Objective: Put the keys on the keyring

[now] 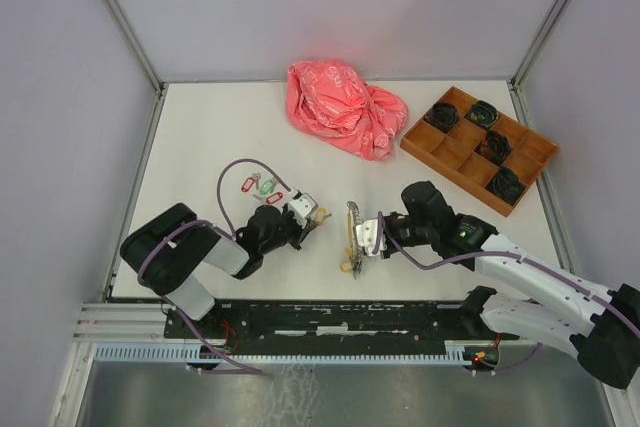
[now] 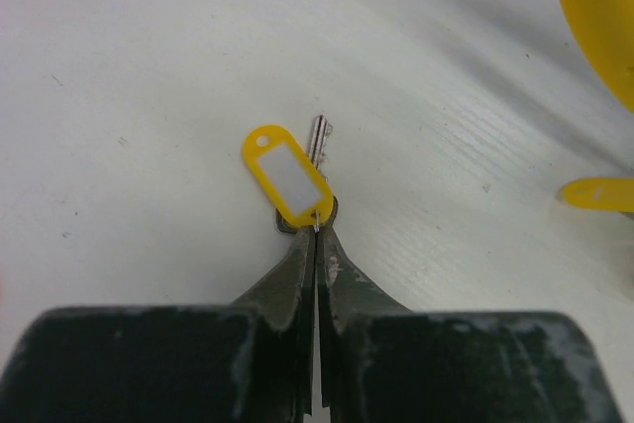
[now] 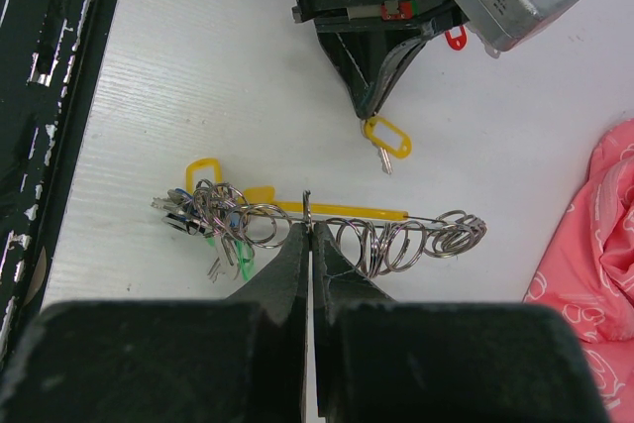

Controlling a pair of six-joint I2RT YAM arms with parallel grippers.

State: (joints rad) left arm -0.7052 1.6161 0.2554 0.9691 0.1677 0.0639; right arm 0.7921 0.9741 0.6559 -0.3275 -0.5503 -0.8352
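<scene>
From above I see the table and loose keys, tagged red and green, behind my left arm. Both the top and right wrist views show my right claw clamped on the keyring, mid-table, edge-on, partly yellow, keys bunched at one end. My left claw pinches a yellow-tagged key by its loop.
</scene>
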